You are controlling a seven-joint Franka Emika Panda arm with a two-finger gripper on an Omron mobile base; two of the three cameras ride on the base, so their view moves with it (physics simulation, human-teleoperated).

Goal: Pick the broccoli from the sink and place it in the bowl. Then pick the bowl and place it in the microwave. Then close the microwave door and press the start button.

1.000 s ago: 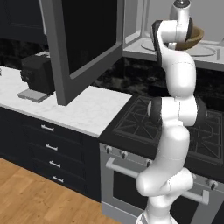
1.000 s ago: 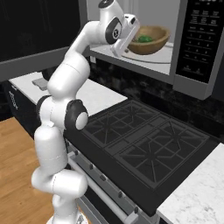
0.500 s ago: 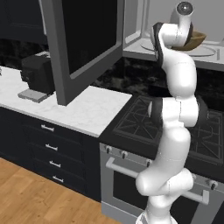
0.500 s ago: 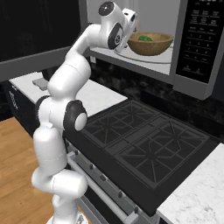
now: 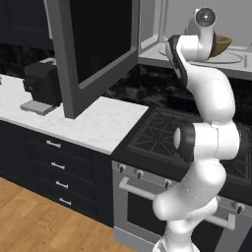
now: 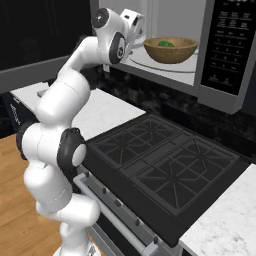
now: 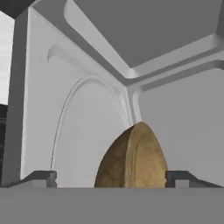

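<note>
The wooden bowl (image 6: 170, 49) stands on the glass turntable (image 6: 165, 64) inside the microwave (image 6: 222, 50), with the dark-green broccoli (image 6: 165, 43) in it. My gripper (image 6: 139, 26) hangs at the cavity's left opening, open and a short gap away from the bowl's rim. In the hand view the bowl (image 7: 133, 157) stands between and beyond my spread fingertips (image 7: 41, 178), touched by neither, and the gripper (image 7: 113, 179) holds nothing. From the left base view, the bowl (image 5: 222, 43) peeks out behind my wrist. The microwave door (image 5: 93, 44) stands swung wide open to the left.
The microwave's dark button panel (image 6: 223, 40) is on its right. A black stove top (image 6: 165, 165) lies below the microwave, with the oven front (image 5: 142, 197) under it. A black coffee machine (image 5: 43, 83) sits on the white marble counter (image 5: 93, 123) to the left.
My jaws have spread wide and let go of the bowl. The hand has drawn back to the left, out toward the cavity's opening. The bowl stays on the turntable.
</note>
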